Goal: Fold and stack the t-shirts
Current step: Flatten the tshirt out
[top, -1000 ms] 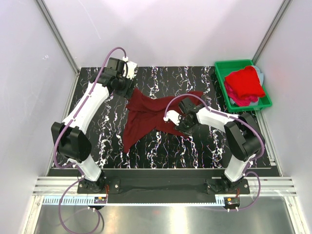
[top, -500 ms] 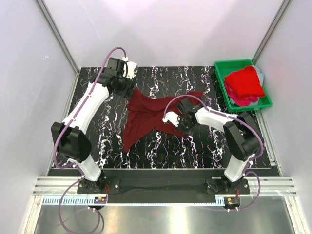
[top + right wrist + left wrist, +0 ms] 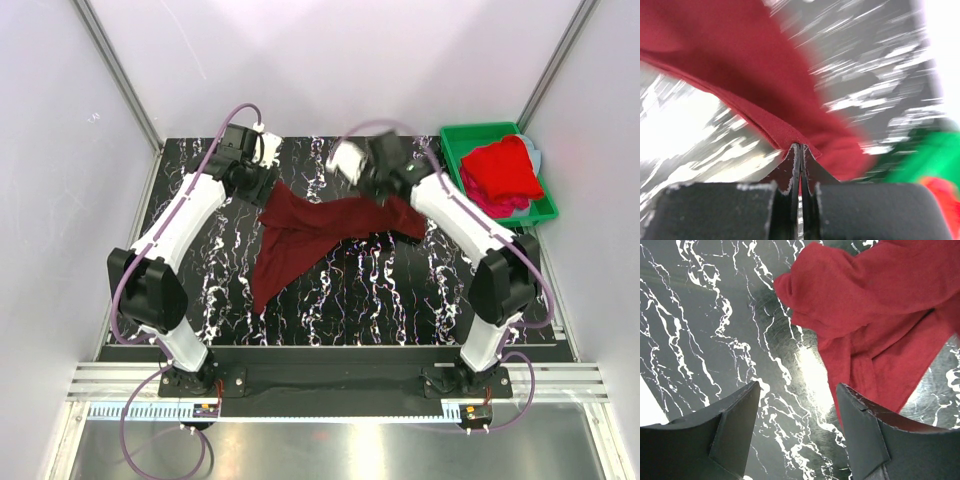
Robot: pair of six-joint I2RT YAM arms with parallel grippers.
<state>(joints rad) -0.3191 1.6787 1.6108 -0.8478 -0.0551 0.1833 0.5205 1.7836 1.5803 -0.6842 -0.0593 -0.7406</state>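
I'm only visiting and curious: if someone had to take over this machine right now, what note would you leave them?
Left gripper: open, holding nothing, over the table beside the maroon t-shirt.
Right gripper: shut on an edge of that shirt, at the far side near the green bin.
Red t-shirt and a pink one lie bunched in the bin.
Done: nothing folded or stacked.
Left: spread and fold the maroon shirt, do the same with those in the bin, then stack them.
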